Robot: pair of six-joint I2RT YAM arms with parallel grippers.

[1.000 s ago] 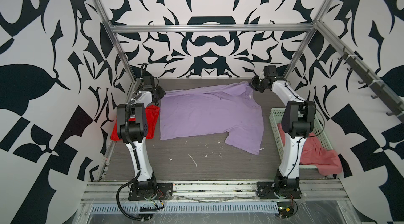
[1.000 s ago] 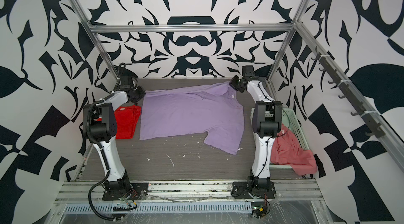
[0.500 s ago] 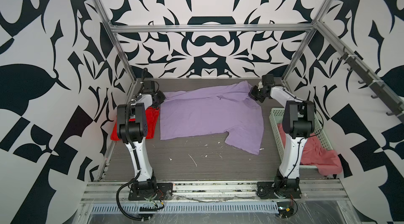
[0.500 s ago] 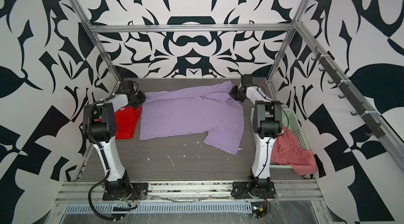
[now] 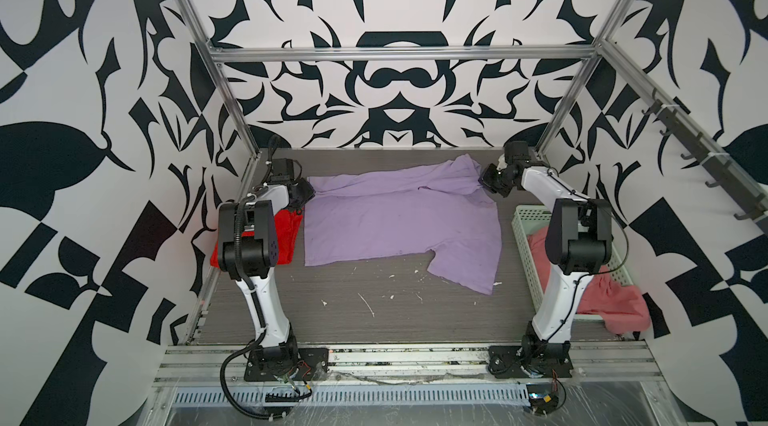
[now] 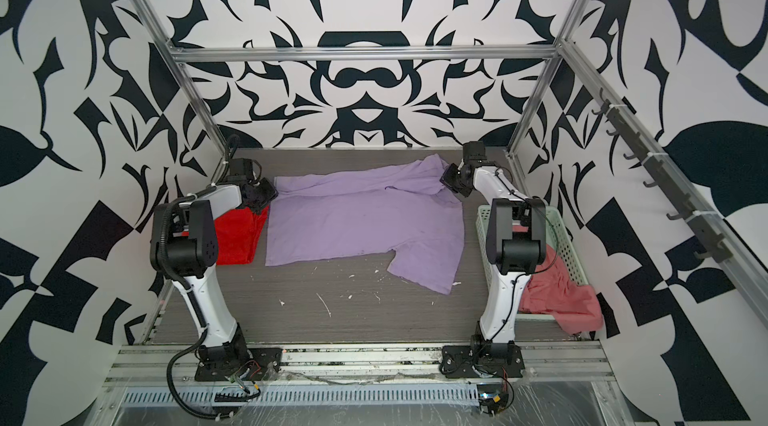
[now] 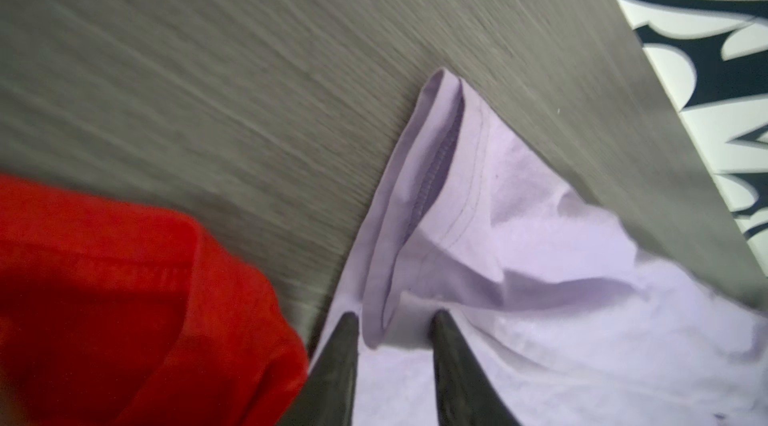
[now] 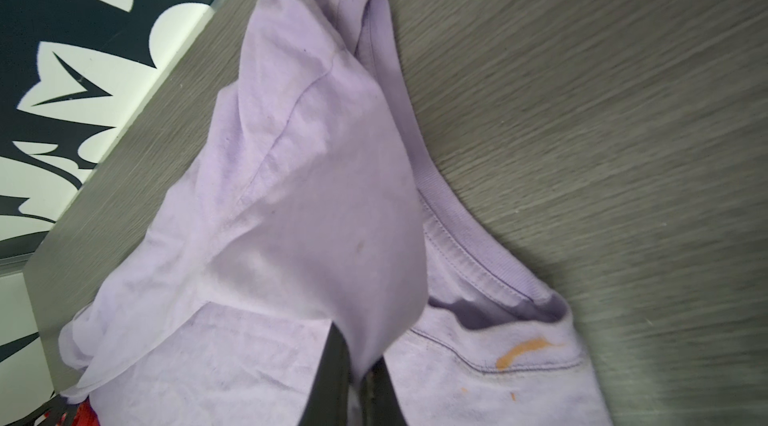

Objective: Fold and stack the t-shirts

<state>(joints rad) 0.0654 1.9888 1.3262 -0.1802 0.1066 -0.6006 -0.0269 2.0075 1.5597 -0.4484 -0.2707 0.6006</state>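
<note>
At middle left, the bright red cotton t-shirt (image 5: 287,236) lies half hidden behind the left arm (image 5: 249,236). The left gripper (image 7: 395,320) stands partly open astride a hem of the lilac cotton t-shirt (image 5: 399,220) spread at centre. The right gripper (image 8: 357,355) is clamped tight on the shirt's shoulder cloth. At lower right, the salmon pink t-shirt (image 5: 611,305) spills from the pale green perforated plastic basket (image 5: 524,216), partly hidden behind the right arm (image 5: 577,245).

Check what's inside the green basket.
A salmon pink t-shirt, spilling over the near rim of the basket. The right arm covers much of the inside; anything else is hidden.
</note>
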